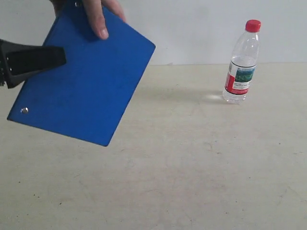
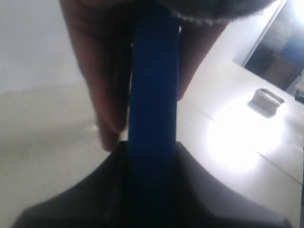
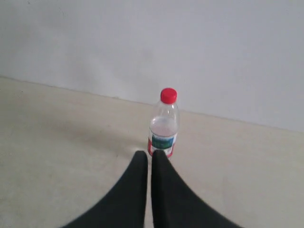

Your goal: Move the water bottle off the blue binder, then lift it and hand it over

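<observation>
1. Left gripper (image 2: 152,149): black fingers clamped on the binder (image 1: 86,81), one on each face. The wrist view shows the binder edge-on, running straight out from between them.
2. In the exterior view the gripper bites the binder's left edge, about midway along it.
3. Binder is off the table (image 1: 192,167), held in the air at the left of the scene and tilted, with one corner pointing down. A silver rivet (image 1: 24,110) shows near the lower left corner.
4. A person's hand (image 1: 98,14) grips the binder's far top edge, thumb on the near face. In the left wrist view its fingers wrap both sides of the blue edge.
5. Right gripper (image 3: 148,156): fingers drawn together, only a thin slit between them, nothing held.
6. Bottle (image 3: 164,126) stands upright beyond those tips. I cannot tell from the wrist view whether they touch it.
7. In the exterior view the bottle (image 1: 242,64) stands alone on the table at the right, near the wall (image 1: 192,28), with its red cap (image 1: 253,25) on, well apart from the binder.
</observation>
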You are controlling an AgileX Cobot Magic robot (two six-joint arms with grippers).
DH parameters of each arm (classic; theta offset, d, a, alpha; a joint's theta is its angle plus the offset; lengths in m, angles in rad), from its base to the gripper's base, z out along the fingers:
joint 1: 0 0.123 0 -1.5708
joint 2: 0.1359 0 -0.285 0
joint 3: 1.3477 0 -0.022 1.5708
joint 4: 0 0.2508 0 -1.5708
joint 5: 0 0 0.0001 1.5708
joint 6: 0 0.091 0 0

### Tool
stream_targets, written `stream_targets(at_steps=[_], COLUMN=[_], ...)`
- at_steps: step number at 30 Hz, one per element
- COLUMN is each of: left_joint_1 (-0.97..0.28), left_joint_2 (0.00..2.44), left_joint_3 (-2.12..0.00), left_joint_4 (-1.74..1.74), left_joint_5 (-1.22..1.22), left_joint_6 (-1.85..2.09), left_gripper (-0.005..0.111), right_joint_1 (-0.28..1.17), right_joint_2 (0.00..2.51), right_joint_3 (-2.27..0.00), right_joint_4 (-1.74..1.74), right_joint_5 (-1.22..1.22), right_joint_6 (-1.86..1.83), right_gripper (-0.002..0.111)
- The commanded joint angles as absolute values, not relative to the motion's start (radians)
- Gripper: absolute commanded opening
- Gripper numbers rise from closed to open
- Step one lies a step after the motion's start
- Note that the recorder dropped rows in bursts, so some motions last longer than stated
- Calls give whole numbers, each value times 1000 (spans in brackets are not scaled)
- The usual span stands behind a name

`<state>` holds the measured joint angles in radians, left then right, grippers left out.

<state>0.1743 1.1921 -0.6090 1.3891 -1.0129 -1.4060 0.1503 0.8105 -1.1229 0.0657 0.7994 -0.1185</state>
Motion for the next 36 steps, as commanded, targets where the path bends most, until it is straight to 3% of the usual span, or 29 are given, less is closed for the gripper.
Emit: stream_targets(at_steps=[1, 8, 11, 16, 22, 25, 29, 32, 36], left_joint_1=[173, 176, 176, 180, 180, 180, 191, 191, 191], left_joint_2=[1203, 1218, 1217, 1149, 1054, 1010, 945, 887, 848], left_joint_3=[-664, -672, -672, -675, -673, -673, -639, -601, -504], left_joint_4=[1165, 1325, 1380, 1377, 1478, 1692, 1744, 1744, 1721], left_joint_5=[-1068, -992, -821, -697, -639, -582, -536, -394, 85], left_joint_6=[-1336, -1336, -1355, -1357, -1397, -1561, -1718, -1796, -1988], left_gripper=[4, 7, 22, 32, 60, 50, 5, 5, 5], right_joint_1=[143, 143, 143, 143, 143, 143, 143, 143, 148], right_joint_2=[815, 813, 790, 594, 423, 326, 147, 13, 0], right_joint_3=[-1114, -1114, -1114, -1121, -1121, -1121, -1121, -1114, -1050], right_joint_4=[43, 20, 21, -35, -215, -280, -359, -363, -284], right_joint_5=[864, 863, 845, 752, 1100, 1148, 1176, 1221, 1221], right_joint_6=[-110, -110, -108, -103, 30, 175, 426, 480, 450], right_gripper=[0, 0, 0, 0, 0, 0, 0, 0, 0])
